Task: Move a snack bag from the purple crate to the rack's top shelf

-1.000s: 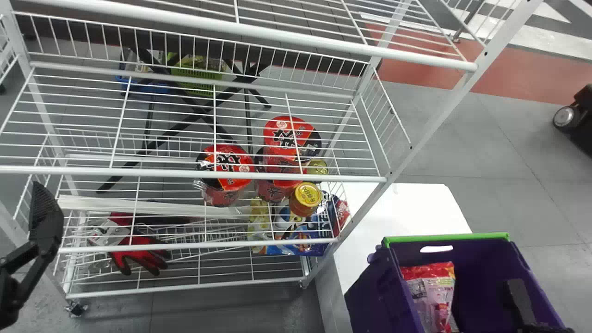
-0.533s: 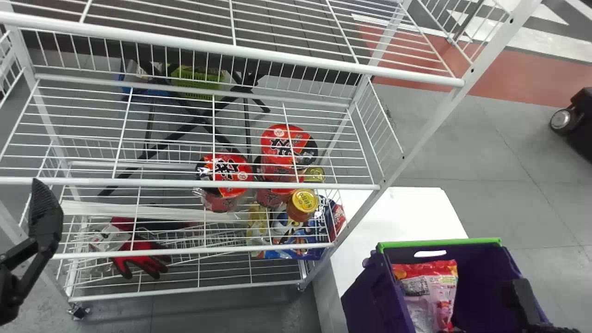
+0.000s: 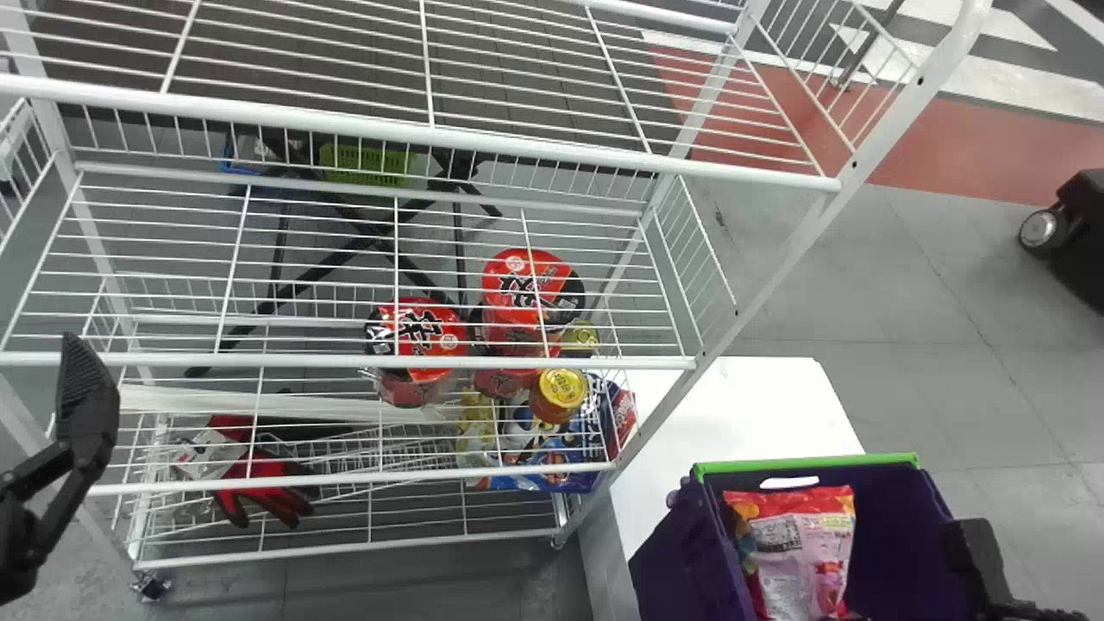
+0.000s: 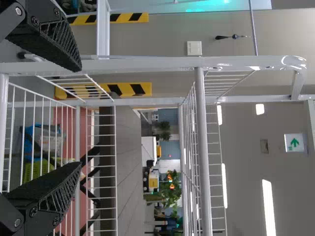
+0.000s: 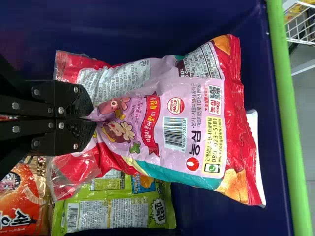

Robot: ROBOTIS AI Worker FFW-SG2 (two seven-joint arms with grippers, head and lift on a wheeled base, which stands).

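In the head view, my right gripper (image 3: 976,556) is over the right part of the purple crate (image 3: 677,552), with the red and pink snack bag (image 3: 793,543) beside it. My right gripper (image 5: 94,120) is shut on the middle of one end of this snack bag (image 5: 162,123) in the right wrist view; the film is creased at its tips. The rack's upper shelf (image 3: 431,128) crosses the top of the head view. My left gripper (image 3: 86,392) stays at the rack's left front; in the left wrist view my left gripper (image 4: 80,115) is open, nothing between its fingers.
A green bag (image 5: 108,209) and an orange bag (image 5: 19,196) lie in the crate. The crate stands by a white table (image 3: 750,405) right of the rack. Lower shelves hold red noodle cups (image 3: 418,336), a yellow-lidded jar (image 3: 561,390) and red gloves (image 3: 259,492).
The head view has shifted, so the rack appears lower and the crate farther left. The snack bag has risen relative to the crate's rim, and more of it shows. The left arm has risen too.
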